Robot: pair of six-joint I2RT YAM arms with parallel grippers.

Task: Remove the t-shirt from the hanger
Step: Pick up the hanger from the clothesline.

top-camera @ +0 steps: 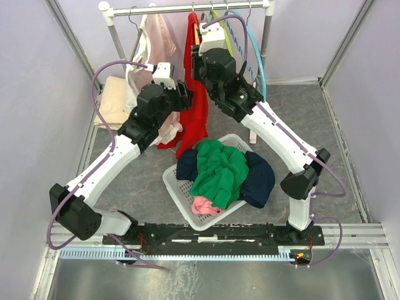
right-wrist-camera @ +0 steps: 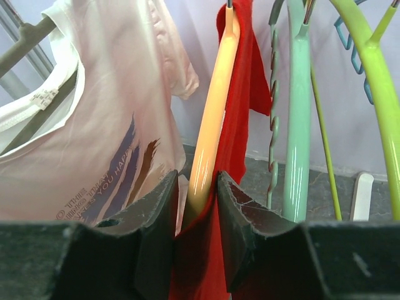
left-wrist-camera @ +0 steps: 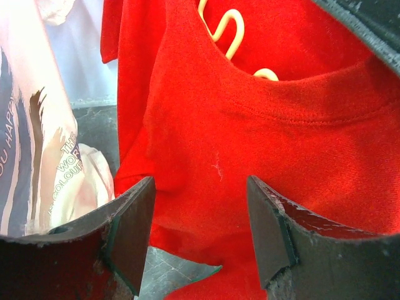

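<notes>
Grey floor (top-camera: pixel 350 144), rail (top-camera: pixel 187 9) along far edge. Item: red t-shirt (top-camera: pixel 197 119) hanging mid-rail on hanger (right-wrist-camera: pixel 209 137). Your right gripper (right-wrist-camera: pixel 197 184) pinching hanger arm with cloth; your left gripper (left-wrist-camera: pixel 200 187) standing spread at collar, empty. Risk: you pulling shirt, trapped cloth likely dragging hanger off rail.

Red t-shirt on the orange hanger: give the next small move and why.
Probably clamp the right gripper firmly on the pale orange plastic hanger, which sits between its jaws beside the red t-shirt; the open left gripper faces the shirt, not gripping it yet.
</notes>
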